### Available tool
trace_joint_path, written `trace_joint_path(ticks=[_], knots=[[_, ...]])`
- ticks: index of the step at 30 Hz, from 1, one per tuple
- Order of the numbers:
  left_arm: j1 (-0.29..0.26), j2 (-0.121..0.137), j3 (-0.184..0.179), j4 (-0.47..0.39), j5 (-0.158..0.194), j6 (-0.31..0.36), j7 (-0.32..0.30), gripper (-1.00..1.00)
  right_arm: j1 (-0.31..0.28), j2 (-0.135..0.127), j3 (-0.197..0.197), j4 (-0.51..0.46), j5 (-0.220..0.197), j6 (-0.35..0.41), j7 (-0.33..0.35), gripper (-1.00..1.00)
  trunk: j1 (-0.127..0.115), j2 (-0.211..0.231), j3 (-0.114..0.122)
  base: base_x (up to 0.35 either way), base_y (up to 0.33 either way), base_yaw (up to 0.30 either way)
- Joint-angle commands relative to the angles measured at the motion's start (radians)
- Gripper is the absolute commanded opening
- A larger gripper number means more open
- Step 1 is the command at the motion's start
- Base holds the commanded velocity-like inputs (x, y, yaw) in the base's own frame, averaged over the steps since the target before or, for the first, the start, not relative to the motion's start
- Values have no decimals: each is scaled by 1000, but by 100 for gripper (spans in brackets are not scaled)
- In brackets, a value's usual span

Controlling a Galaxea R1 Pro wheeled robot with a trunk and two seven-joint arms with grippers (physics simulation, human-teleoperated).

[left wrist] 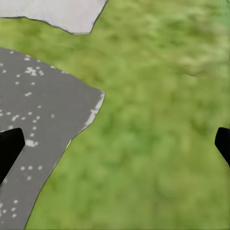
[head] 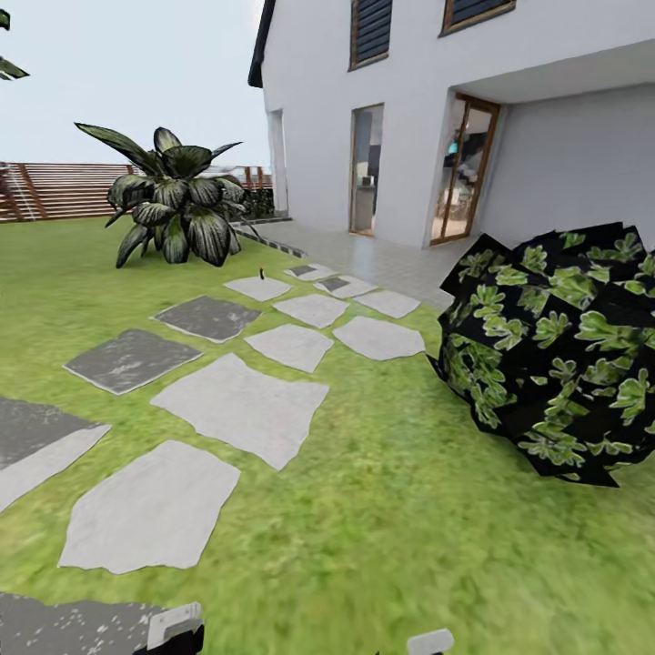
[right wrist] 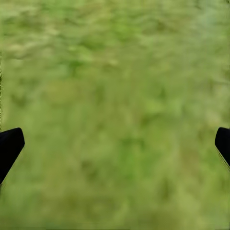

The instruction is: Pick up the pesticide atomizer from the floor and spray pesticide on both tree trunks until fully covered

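Lawn [head: 382, 528] is stretching ahead of you, crossed by flat, irregular grey stepping stones [head: 238, 402] leading toward the white house [head: 546, 109]. A tiny dark upright shape, possibly the pesticide atomizer [head: 262, 272], is standing far beyond both pincers. Left gripper [left wrist: 115, 143] and right gripper [right wrist: 115, 143] are gaping wide, holding nothing.

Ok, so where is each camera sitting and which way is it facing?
Head view: on the robot's head, facing forward and down over lawn, paving stones, a bush and the white house.
Left wrist view: near the left gripper, facing down at grass and a grey stone; jaws wide apart.
Right wrist view: near the right gripper, facing down at grass; jaws wide apart.
Shared: the lawn.
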Motion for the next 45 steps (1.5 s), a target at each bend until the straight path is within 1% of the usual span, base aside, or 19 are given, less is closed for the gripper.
trace_joint_path(ticks=[1, 19, 45], knots=[[-1, 0, 3, 1, -3, -4, 0, 100, 0, 0, 0, 0, 5, -2, -1, 100, 0, 0, -1, 337, 0, 225], [-1, 0, 3, 1, -3, -4, 0, 100, 0, 0, 0, 0, 5, -2, -1, 100, 0, 0, -1, 338, 0, 230], [-1, -1, 3, 1, -2, -4, 0, 100, 0, 0, -2, 0, 5, -2, -1, 100, 0, 0, -1, 338, 0, 6]])
